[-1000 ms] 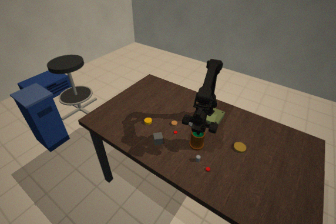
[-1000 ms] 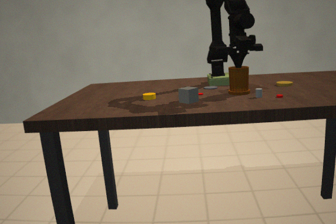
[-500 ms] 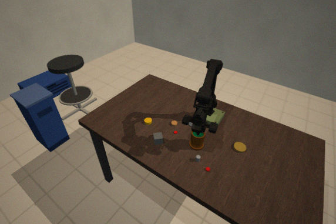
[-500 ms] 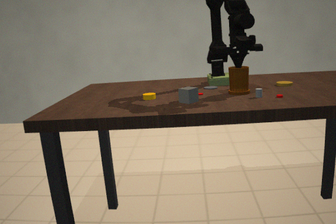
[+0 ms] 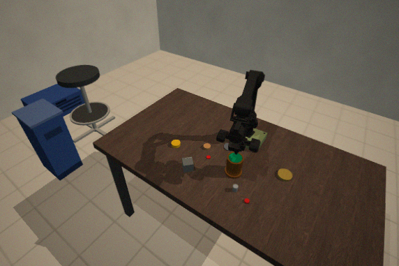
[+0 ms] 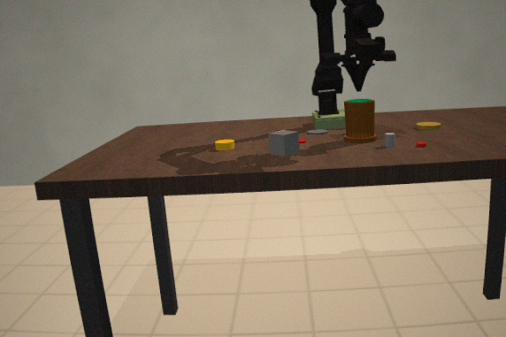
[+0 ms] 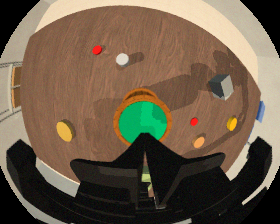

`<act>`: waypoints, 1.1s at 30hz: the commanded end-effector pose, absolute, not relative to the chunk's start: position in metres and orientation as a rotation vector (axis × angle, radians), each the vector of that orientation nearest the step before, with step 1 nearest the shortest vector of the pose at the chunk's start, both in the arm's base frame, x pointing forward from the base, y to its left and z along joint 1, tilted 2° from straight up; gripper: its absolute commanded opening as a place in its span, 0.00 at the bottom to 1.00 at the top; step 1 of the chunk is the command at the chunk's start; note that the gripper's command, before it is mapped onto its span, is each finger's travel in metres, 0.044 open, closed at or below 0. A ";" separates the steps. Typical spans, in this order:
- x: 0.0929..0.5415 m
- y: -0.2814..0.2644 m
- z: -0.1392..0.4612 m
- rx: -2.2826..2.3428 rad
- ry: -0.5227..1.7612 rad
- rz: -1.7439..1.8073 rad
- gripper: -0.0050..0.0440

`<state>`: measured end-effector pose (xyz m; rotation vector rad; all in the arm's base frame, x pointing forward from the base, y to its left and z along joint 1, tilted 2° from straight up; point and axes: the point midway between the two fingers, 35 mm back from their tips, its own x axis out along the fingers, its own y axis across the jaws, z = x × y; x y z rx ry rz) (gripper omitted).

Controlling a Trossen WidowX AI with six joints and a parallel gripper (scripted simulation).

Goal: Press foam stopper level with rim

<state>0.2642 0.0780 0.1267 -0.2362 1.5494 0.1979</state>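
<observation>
An orange-brown jar (image 5: 234, 165) stands upright on the dark wooden table; it also shows in the exterior view (image 6: 359, 120) and in the wrist view (image 7: 143, 120). Its green foam stopper (image 6: 359, 101) fills the mouth, its top about level with the rim or a hair above; it also shows in the wrist view (image 7: 144, 121). Nothing lies on the stopper. My gripper (image 6: 358, 88) is shut and empty, pointing straight down. Its tip hangs a short way above the stopper, apart from it, in the exterior view. In the top view the gripper (image 5: 237, 153) stands over the jar.
Around the jar lie a grey cube (image 6: 283, 142), a yellow disc (image 6: 225, 144), an orange disc (image 5: 207, 146), a small grey cylinder (image 6: 389, 139), two red buttons (image 6: 421, 144) (image 5: 208, 157), a gold disc (image 6: 428, 125) and a flat grey disc (image 6: 317, 132). My green base (image 6: 328, 119) stands behind the jar.
</observation>
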 end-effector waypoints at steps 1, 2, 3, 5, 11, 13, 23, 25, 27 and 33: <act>0.266 0.080 0.172 -0.231 1.523 0.202 0.10; 0.266 0.080 0.177 -0.231 1.523 0.202 0.10; 0.265 0.080 0.178 -0.231 1.523 0.202 0.10; 0.265 0.080 0.178 -0.231 1.523 0.202 0.10; 0.265 0.080 0.178 -0.231 1.523 0.202 0.10; 0.265 0.080 0.178 -0.231 1.523 0.202 0.10; 0.264 0.079 0.175 -0.235 1.525 0.203 0.10; 0.264 0.079 0.175 -0.235 1.525 0.203 0.10; 0.264 0.079 0.175 -0.235 1.525 0.203 0.10; 0.264 0.079 0.175 -0.235 1.525 0.203 0.10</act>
